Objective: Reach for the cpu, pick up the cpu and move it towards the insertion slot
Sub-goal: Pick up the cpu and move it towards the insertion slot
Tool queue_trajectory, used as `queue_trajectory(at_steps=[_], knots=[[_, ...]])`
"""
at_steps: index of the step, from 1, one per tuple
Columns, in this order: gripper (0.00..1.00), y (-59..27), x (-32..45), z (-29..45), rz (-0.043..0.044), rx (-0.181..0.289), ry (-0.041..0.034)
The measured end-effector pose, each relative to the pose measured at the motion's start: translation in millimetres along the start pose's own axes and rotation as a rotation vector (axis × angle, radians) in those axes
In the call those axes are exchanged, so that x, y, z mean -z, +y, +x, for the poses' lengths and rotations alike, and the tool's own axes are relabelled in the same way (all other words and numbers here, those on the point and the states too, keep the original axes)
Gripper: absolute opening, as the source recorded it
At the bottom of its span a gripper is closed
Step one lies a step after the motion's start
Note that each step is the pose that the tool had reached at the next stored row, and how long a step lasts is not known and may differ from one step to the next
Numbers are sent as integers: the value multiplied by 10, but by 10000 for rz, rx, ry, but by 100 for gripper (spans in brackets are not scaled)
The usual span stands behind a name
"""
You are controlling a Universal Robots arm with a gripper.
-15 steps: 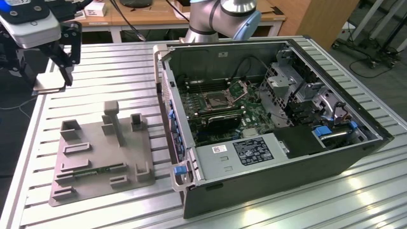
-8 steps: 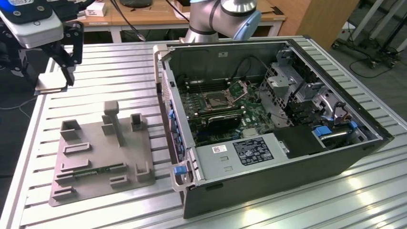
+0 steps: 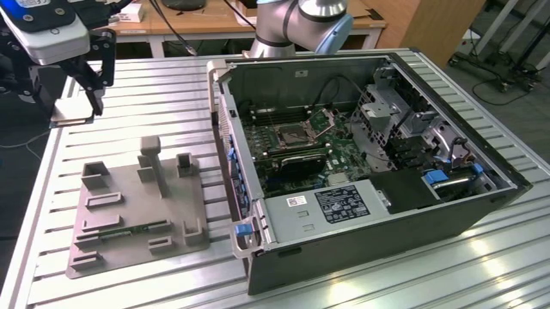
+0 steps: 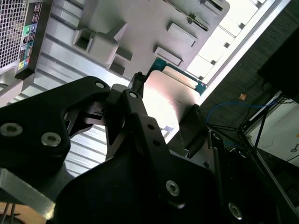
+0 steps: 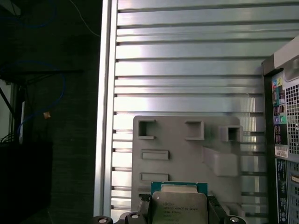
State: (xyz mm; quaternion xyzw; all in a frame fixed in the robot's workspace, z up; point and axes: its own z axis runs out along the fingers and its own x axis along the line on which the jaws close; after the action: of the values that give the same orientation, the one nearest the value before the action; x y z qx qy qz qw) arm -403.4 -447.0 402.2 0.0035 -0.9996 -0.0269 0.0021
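Aloft, flat silvery cpu (image 5: 179, 209) in pincer (image 4: 166, 100)

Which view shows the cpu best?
The first wrist view: the cpu faces the camera, grey top and green rim plain. The second wrist view shows it glare-washed and partly behind the gripper. The exterior view shows it as a pale patch at the gripper.

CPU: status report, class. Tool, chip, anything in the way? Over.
Tool shut on CPU, gripped by its edges. Slot uncovered, plate raised. Case wall stands between tool and slot.
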Motion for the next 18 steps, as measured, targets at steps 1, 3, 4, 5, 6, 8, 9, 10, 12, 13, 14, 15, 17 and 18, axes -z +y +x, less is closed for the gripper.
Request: queue_trajectory(at_steps=[1, 3, 4, 5, 6, 8, 9, 10, 12, 13, 14, 15, 17, 18], knots=[[54, 0, 0, -5, 0, 0, 0], [54, 0, 0, -15, 0, 0, 0], [54, 0, 0, -20, 0, 0, 0], [54, 0, 0, -25, 0, 0, 0], [54, 0, 0, -30, 0, -1, 0], [54, 0, 0, -41, 0, 0, 0], [54, 0, 0, -46, 0, 0, 0], [54, 0, 0, -51, 0, 0, 0], [54, 0, 0, -61, 0, 0, 0], [54, 0, 1, -65, 0, 0, 1], [54, 0, 0, -70, 0, 0, 0], [54, 0, 0, -75, 0, 0, 0], [54, 0, 0, -84, 0, 0, 0], [54, 0, 1, -88, 0, 0, 1]])
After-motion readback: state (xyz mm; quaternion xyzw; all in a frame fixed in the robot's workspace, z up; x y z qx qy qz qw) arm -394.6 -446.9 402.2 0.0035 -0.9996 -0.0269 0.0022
